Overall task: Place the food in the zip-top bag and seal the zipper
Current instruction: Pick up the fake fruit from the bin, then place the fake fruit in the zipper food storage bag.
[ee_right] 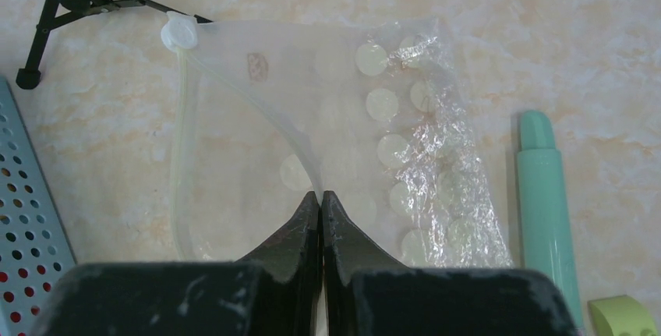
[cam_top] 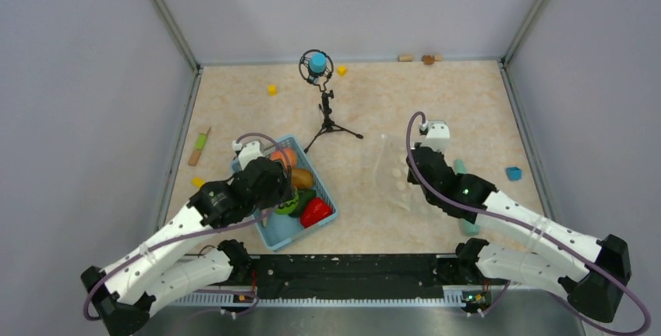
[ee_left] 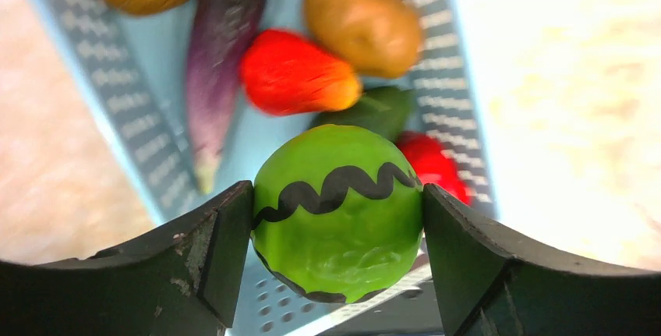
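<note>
My left gripper [ee_left: 337,223] is clamped on the bright green round fruit [ee_left: 335,258]. The fruit sits squarely between the two fingers, with each inner pad pressed against one side of it and the black wavy line turned toward my wrist. Just beyond the fingertips lies the rest of the food in the blue basket [ee_left: 140,141]: the red pepper [ee_left: 436,168] and a dark green piece [ee_left: 374,110] directly behind the fruit, and a red-orange piece [ee_left: 292,71], a brown piece [ee_left: 362,26] and a purple piece [ee_left: 218,47] farther out. The fruit is clear of the basket floor. My right gripper [ee_right: 321,199] is closed, jaws together, pinching a fold of the zip-top bag [ee_right: 405,157] at the tips. The bag spreads ahead of the fingers and to their right, held up off the table. The zipper [ee_right: 183,157] runs as a pale strip to the left of the fingertips, apart from them, with its white slider [ee_right: 180,33] at the far end. A teal stick [ee_right: 543,196] lies to the right of this hand, just beside the bag.
</note>
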Tool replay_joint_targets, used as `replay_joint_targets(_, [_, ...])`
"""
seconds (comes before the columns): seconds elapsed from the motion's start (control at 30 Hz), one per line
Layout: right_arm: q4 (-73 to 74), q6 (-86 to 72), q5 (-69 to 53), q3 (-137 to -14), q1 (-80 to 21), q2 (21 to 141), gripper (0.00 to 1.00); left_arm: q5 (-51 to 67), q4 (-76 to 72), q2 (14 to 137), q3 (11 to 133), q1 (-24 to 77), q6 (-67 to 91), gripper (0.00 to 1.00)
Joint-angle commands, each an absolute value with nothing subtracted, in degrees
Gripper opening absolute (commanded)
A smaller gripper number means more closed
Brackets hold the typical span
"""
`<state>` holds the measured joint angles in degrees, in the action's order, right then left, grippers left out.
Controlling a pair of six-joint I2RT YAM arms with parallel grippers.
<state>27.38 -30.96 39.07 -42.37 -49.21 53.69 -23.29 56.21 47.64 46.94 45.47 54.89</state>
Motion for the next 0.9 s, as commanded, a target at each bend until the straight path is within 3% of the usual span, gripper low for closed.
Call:
replay_joint_targets(0.0, [26.21,-31.95,38.21,-41.66,-48.62,51.66,0.00,-17.29,35.16,41.99,45.62,45.70,48.30,0.19])
replay_joint_targets(0.13, [26.22,-32.43,36.82,-41.50,-48.61,50.41,0.00,-4.72,16.33,42.66,42.75,46.06,43.50,0.19])
replay_joint_targets(0.23, [25.77,-33.09,35.27,-41.18,-48.59,49.37,0.00,-2.26,9.00,47.07,43.75,48.12,41.12,0.17])
replay_joint_targets(0.87, [24.66,-37.45,27.28,-42.12,-48.54,43.88,0.00,7.88,-16.45,75.56,52.56,53.51,37.76,0.20])
